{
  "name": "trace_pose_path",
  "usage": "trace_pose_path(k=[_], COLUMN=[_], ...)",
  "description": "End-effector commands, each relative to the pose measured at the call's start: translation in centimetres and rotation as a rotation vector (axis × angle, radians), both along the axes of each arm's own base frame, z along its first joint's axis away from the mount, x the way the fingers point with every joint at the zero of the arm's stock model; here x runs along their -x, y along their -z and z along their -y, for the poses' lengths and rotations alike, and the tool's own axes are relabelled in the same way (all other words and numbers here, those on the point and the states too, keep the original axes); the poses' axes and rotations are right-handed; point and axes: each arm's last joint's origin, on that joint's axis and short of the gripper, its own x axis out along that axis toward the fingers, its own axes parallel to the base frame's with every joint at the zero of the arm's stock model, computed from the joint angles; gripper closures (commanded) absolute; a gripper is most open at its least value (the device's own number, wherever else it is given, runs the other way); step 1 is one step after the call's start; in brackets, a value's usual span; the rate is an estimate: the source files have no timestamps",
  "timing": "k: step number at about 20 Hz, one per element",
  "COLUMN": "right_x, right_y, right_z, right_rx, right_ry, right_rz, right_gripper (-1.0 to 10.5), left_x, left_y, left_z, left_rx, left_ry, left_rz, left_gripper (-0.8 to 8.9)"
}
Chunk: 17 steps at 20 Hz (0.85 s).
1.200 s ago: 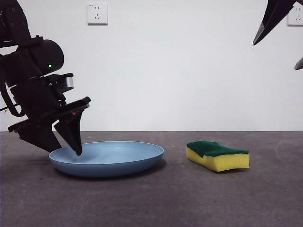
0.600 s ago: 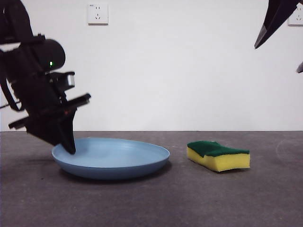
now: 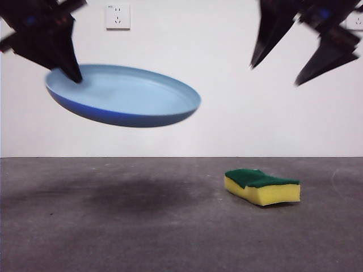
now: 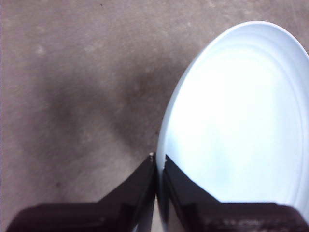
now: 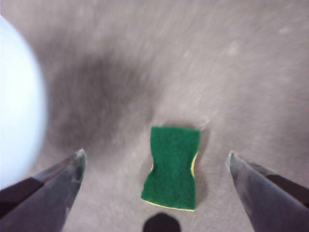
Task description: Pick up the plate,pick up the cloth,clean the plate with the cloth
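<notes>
Plate (image 3: 127,99) is up off the table, pinched at its rim in my left gripper (image 4: 159,164), while my right gripper (image 5: 154,162), jaws spread wide, hovers above the sponge (image 3: 262,186) lying on the table, so grabbing it and wiping remain.

The scene is viewed by the front camera from low, level across the desk (image 3: 113,238), toward a white wall. The desk is looked down on from above by both wrist cameras, past each arm's own jaws. The plate (image 3: 122,95) is shared by all three views, the cloth (image 3: 262,186) by front and right wrist views.
</notes>
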Motion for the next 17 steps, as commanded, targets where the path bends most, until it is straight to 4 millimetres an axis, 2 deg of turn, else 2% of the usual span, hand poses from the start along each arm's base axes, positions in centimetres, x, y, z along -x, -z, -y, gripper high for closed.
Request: trace_pose_path(k=[1, 5, 8, 10, 13, 17], right_x=[-1.1, -3.4, -4.6, -5.0, -5.3, -5.6], right_y=[1.9, 7.0, 9.7, 10.6, 11.8, 12.4], right_z=[-1.5, -3.4, -4.0, -4.2, -4.3, -4.4], right_rx=[0.068, 0.163, 0.186, 0.195, 0.208, 0.211], right_ry=[-0.036, -0.059, -0.067, -0.070, -0.071, -0.067], right_rz=[-0.031, -0.155, -0.201, -0.215, -0.244, -0.240], right_gripper=[4.5, 4.5, 4.7, 5.1, 5.1, 5.3], left_x=[1.1, 2.5, 2.8, 2.9, 2.9, 2.9], left_y=[-0.7, -1.1, -0.8, -0.8, -0.8, -0.8], left_z=[-0.3, -1.1, -1.2, -1.3, -1.1, -1.1], left_rx=[-0.046, -0.166, -0.210, -0.211, -0.210, -0.204], left_ry=[-0.003, -0.062, -0.057, -0.056, -0.051, -0.044], left_rz=[0.019, 0.008, -0.022, -0.027, -0.027, -0.030], left_gripper=[8.21, 8.21, 8.21, 8.21, 8.21, 8.21])
